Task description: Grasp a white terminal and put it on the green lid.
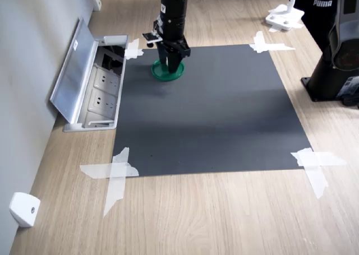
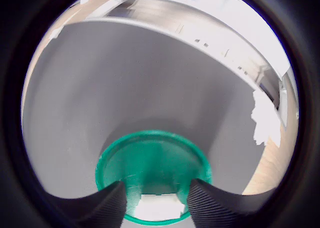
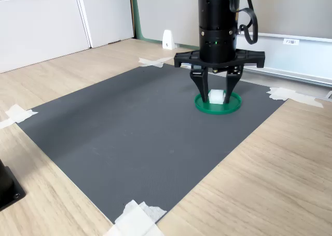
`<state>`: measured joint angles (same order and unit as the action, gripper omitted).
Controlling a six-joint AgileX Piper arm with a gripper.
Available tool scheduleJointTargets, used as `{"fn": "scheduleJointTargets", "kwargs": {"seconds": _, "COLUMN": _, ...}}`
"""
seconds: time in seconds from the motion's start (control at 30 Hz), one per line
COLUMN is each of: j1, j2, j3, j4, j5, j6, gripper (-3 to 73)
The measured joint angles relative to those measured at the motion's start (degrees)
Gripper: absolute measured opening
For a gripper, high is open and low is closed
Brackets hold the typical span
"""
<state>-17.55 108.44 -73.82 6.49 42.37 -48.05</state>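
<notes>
The green lid [image 1: 160, 73] [image 3: 207, 107] [image 2: 150, 158] lies near the far edge of the dark mat [image 1: 213, 115]. My gripper [image 1: 170, 66] [image 3: 217, 99] [image 2: 156, 203] points straight down over the lid, its fingertips just above the disc. The white terminal [image 3: 216, 96] [image 2: 157, 208] rests on the lid between the two fingers. In the wrist view a thin green gap shows on each side of it, so the fingers stand slightly apart from it and the gripper is open. In the first exterior view the gripper hides the terminal.
An open metal socket box [image 1: 92, 92] sits by the wall at the first exterior view's left. White tape [image 1: 115, 174] holds the mat's corners. A white wedge bracket [image 1: 23, 209] lies near the front left, and a black machine base [image 1: 336, 70] stands at the right.
</notes>
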Motion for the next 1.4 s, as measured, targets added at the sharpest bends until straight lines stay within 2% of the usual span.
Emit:
{"fn": "scheduleJointTargets", "kwargs": {"seconds": 0.13, "j1": 0.0, "j2": -4.9, "j3": 0.0, "j4": 2.8, "j5": -0.8, "j6": 0.0, "gripper": 60.0}}
{"fn": "scheduleJointTargets", "kwargs": {"seconds": 0.23, "j1": 0.0, "j2": -10.0, "j3": 0.0, "j4": 4.7, "j5": -0.7, "j6": 0.0, "gripper": 60.5}}
{"fn": "scheduleJointTargets", "kwargs": {"seconds": 0.37, "j1": 0.0, "j2": -17.6, "j3": 0.4, "j4": 4.7, "j5": 0.4, "j6": 1.4, "gripper": 58.0}}
{"fn": "scheduleJointTargets", "kwargs": {"seconds": 0.47, "j1": 0.0, "j2": -23.8, "j3": 0.9, "j4": 4.7, "j5": 0.5, "j6": 3.8, "gripper": 46.9}}
{"fn": "scheduleJointTargets", "kwargs": {"seconds": 0.53, "j1": 0.0, "j2": -27.5, "j3": 1.4, "j4": 5.0, "j5": 0.6, "j6": 5.6, "gripper": 35.5}}
{"fn": "scheduleJointTargets", "kwargs": {"seconds": 0.63, "j1": 0.0, "j2": -34.2, "j3": 2.7, "j4": 5.9, "j5": 1.1, "j6": 9.9, "gripper": 12.9}}
{"fn": "scheduleJointTargets", "kwargs": {"seconds": 0.73, "j1": 0.0, "j2": -41.3, "j3": 5.0, "j4": 7.6, "j5": 0.7, "j6": 15.2, "gripper": 2.5}}
{"fn": "scheduleJointTargets", "kwargs": {"seconds": 0.83, "j1": 0.0, "j2": -49.4, "j3": 10.5, "j4": 9.3, "j5": -2.3, "j6": 19.1, "gripper": 0.0}}
{"fn": "scheduleJointTargets", "kwargs": {"seconds": 1.07, "j1": 0.0, "j2": -70.2, "j3": 29.7, "j4": 11.9, "j5": -18.1, "j6": 22.6, "gripper": -0.5}}
{"fn": "scheduleJointTargets", "kwargs": {"seconds": 1.13, "j1": 0.5, "j2": -74.8, "j3": 33.8, "j4": 12.5, "j5": -20.3, "j6": 23.5, "gripper": -0.5}}
{"fn": "scheduleJointTargets", "kwargs": {"seconds": 1.23, "j1": 1.7, "j2": -80.7, "j3": 39.5, "j4": 13.1, "j5": -20.0, "j6": 25.3, "gripper": -0.5}}
{"fn": "scheduleJointTargets", "kwargs": {"seconds": 1.4, "j1": 2.0, "j2": -89.3, "j3": 46.3, "j4": 13.0, "j5": -14.6, "j6": 27.8, "gripper": -0.5}}
